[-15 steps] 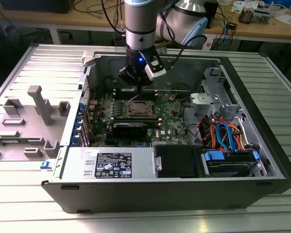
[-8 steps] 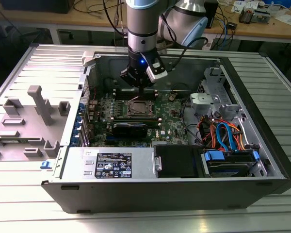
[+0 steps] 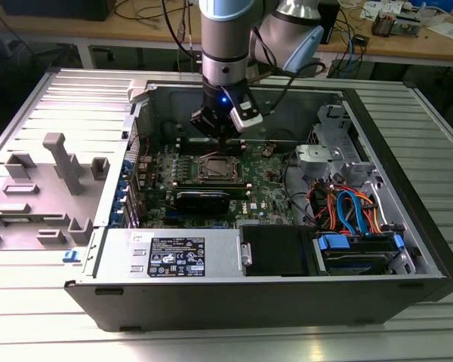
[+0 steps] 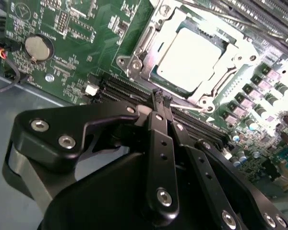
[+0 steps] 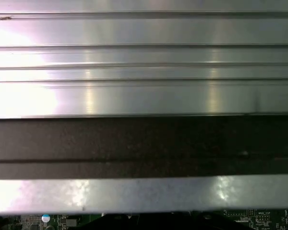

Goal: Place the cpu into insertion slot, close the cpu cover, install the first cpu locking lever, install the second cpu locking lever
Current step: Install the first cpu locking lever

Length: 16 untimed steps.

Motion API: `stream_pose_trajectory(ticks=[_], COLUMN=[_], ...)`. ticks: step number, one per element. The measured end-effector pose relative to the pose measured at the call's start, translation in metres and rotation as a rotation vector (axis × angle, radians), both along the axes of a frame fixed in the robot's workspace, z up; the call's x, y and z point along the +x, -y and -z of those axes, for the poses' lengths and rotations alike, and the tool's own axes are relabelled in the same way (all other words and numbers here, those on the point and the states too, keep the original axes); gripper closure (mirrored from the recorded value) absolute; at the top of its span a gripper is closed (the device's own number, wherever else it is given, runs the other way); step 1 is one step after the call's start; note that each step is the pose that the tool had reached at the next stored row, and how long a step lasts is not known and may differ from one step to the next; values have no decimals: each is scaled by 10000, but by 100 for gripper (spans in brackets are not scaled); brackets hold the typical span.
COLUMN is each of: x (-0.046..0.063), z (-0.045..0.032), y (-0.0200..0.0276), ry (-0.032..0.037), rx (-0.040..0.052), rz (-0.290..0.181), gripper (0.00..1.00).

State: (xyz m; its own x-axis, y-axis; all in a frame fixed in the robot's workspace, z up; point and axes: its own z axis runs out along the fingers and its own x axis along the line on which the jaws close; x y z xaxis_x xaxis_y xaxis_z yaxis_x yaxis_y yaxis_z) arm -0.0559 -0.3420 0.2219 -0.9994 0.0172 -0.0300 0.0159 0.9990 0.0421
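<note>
In the second wrist view the cpu (image 4: 189, 57) lies flat in the insertion slot (image 4: 129, 64), its silver top glaring. The cpu cover (image 4: 229, 61) lies down around it as a thin silver frame. My gripper (image 4: 162, 98) is shut with nothing between its black fingers (image 4: 159, 143). Its tip hovers over the long black memory slots (image 4: 120, 91) just beside the socket's edge. A thin bright lever wire (image 4: 192, 109) runs along that edge near the tip. In the exterior view the gripper (image 3: 223, 143) hangs just behind the socket (image 3: 215, 167).
The motherboard sits in an open computer case (image 3: 408, 196) on a ribbed metal table. Coloured cables (image 3: 347, 207) and a drive bay fill the exterior view's right; a power supply (image 3: 181, 256) lies in front. A coin battery (image 4: 38, 47) sits on the board. A case wall (image 5: 144, 191) stands close.
</note>
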Motion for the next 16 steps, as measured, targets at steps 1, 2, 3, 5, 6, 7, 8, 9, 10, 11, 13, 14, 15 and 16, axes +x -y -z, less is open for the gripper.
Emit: stream_pose_trajectory(ticks=[1, 2, 3, 5, 6, 7, 8, 9, 10, 11, 13, 14, 15, 16], x=[0, 0, 1, 2, 2, 2, 2, 3, 3, 6, 12, 15, 18, 19], z=[3, 4, 5, 7, 7, 8, 8, 8, 10, 11, 18, 21, 25, 28], y=[0, 1, 0, 0, 0, 0, 0, 0, 0, 0, 0, 0, 0, 0], ry=[-1, -3, -3, -1, -1, -1, -1, -1, 0, -1, 1, 0, -1, 0], rx=[-2, -5, -4, -1, -2, -2, -2, -1, -1, 0, 0, -1, -1, -1], rz=[5, 7, 6, 5, 5, 5, 6, 5, 5, 4, 10, 13, 16, 20], gripper=[89, 89, 89, 89, 89, 89, 89, 89, 89, 89, 89, 89, 89, 89])
